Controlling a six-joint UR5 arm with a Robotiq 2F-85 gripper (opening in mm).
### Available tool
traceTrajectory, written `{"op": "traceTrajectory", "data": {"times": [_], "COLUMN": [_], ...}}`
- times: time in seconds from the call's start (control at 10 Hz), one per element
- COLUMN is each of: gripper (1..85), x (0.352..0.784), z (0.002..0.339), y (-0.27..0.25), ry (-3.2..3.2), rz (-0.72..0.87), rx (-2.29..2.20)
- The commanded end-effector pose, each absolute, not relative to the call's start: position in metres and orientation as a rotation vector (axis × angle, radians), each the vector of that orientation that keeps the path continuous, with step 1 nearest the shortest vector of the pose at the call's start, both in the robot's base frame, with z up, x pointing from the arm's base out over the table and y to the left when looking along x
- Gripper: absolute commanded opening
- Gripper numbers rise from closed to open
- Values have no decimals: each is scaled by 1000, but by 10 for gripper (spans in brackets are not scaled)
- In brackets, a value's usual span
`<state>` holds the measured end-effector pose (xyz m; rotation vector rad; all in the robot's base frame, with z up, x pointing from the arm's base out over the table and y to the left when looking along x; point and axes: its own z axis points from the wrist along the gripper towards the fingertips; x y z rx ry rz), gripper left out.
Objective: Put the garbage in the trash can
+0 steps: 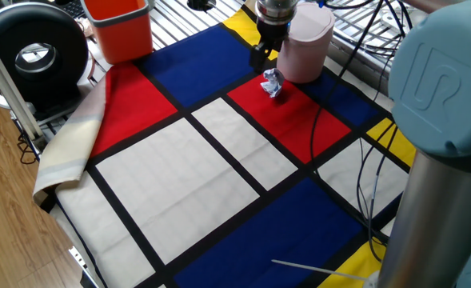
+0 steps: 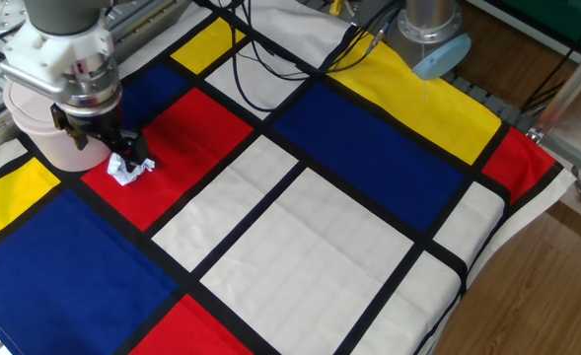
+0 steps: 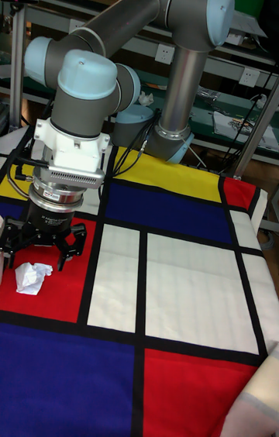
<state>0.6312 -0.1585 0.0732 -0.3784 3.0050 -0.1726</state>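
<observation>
Your landmark is the trash can (image 1: 305, 50), pale pink with its rounded swing lid shut, standing at the far edge of the checked cloth (image 2: 300, 237). An orange bin (image 1: 120, 28) sits well apart from it, off the cloth's corner. The gripper (image 3: 41, 247) hangs just beside the trash can, low over the red panel in front of it, jaws spread wide and holding nothing. The garbage (image 2: 129, 169) lies on that red panel near the can's base; in the tall fixed view it looks slightly off the jaw centreline, though the angle makes this uncertain. Expect a light, soft, crushable wad: close across its middle, since a loose flap will likely tear or slip.
</observation>
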Motion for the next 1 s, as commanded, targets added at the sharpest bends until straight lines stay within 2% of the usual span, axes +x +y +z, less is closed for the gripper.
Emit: {"op": "traceTrajectory", "data": {"times": [0.0, 0.3, 0.6, 0.9], "gripper": [790, 810, 803, 777], "x": [635, 634, 634, 633], "z": [73, 73, 71, 73], "y": [-163, -159, -149, -151], "ry": [2999, 3002, 3006, 3009], "rz": [-185, -178, -126, -140], "rx": [-369, -367, -357, -353]}}
